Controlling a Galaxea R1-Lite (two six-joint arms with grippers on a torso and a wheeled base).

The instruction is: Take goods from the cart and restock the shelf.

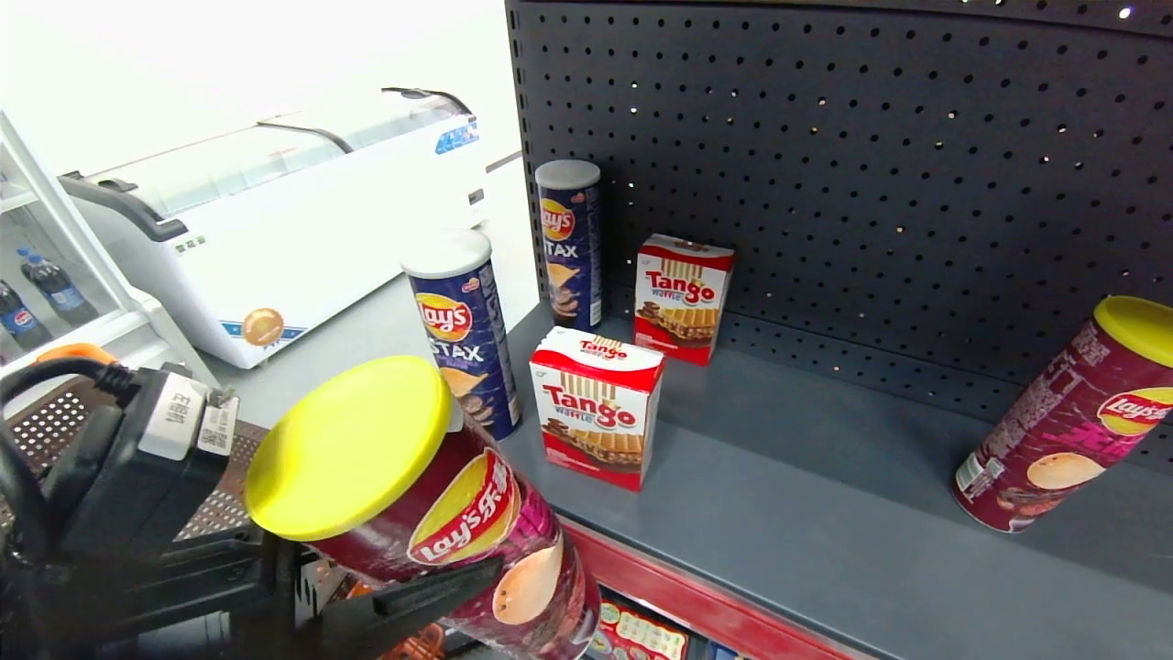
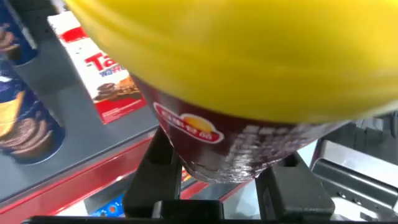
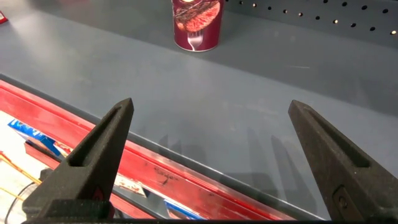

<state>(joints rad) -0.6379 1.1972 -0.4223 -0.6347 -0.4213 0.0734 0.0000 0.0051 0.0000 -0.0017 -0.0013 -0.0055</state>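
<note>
The left fingers are clamped on a maroon can, one finger on each side of its body below the yellow lid. The can leans in the grip, with the lid up and away from the fingertips. It is held off the shelf, just outside the red front edge. Beyond these fingers on the shelf, the nearest thing is a blue can, with a red-and-white box just beside it. Farther from the fingers, against the pegboard, stand a second blue can and a second box. On the other side of the left fingers from the shelf are the mesh cart and, well beyond it, a white freezer. The right fingers are spread wide and hold nothing. They hang over the shelf's red edge, with bare grey shelf between and ahead of the tips. Well ahead of them, slightly nearer one fingertip than the other, a second maroon can stands on the shelf near the pegboard, far from the left fingers and apart from the other goods.
</note>
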